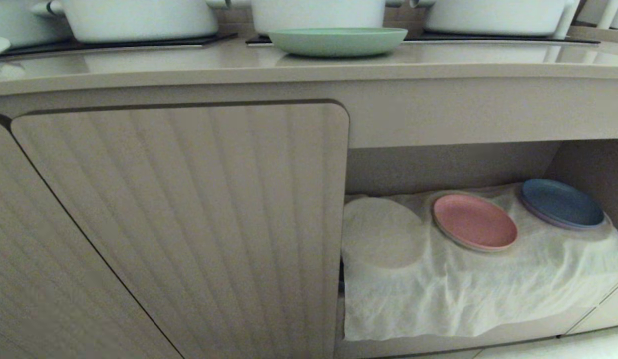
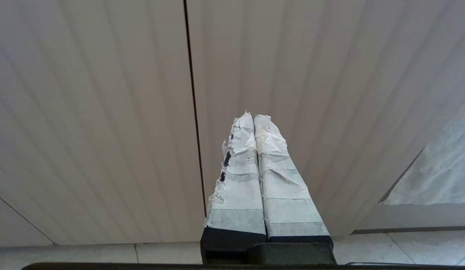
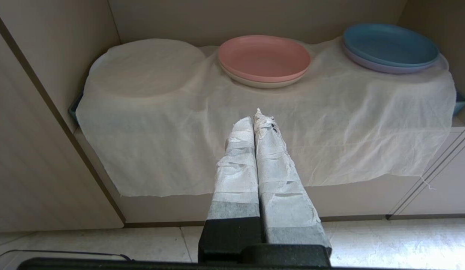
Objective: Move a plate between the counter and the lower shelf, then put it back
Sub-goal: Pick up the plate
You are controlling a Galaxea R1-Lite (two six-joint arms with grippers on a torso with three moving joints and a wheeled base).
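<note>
Head view: the round mint-green matte plate [image 1: 337,41] is seen resting on the glossy beige surface [image 1: 189,62], while both hands, left [image 2: 254,117] and right [image 3: 255,114], are pressed closed, empty.

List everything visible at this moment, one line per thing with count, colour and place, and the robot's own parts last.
plate: one, mint green, on the counter in front of the middle pot.
counter: one, glossy beige, across the top of the head view.
pots: three in a row plus part of another at the left edge, white, at the back of the counter.
lower shelf: one, beige recess under the counter, right of the door.
white cloth: one, draped over the shelf floor, with a round bump at its left end.
pink plate: one, on the cloth, on top of a pale plate.
blue plate: one, right of the pink one, on top of a lilac plate.
cabinet door: one, beige, ribbed, left of the shelf.
left tool: taped white, shut, before the door.
right tool: taped white, shut, facing the shelf.
</note>
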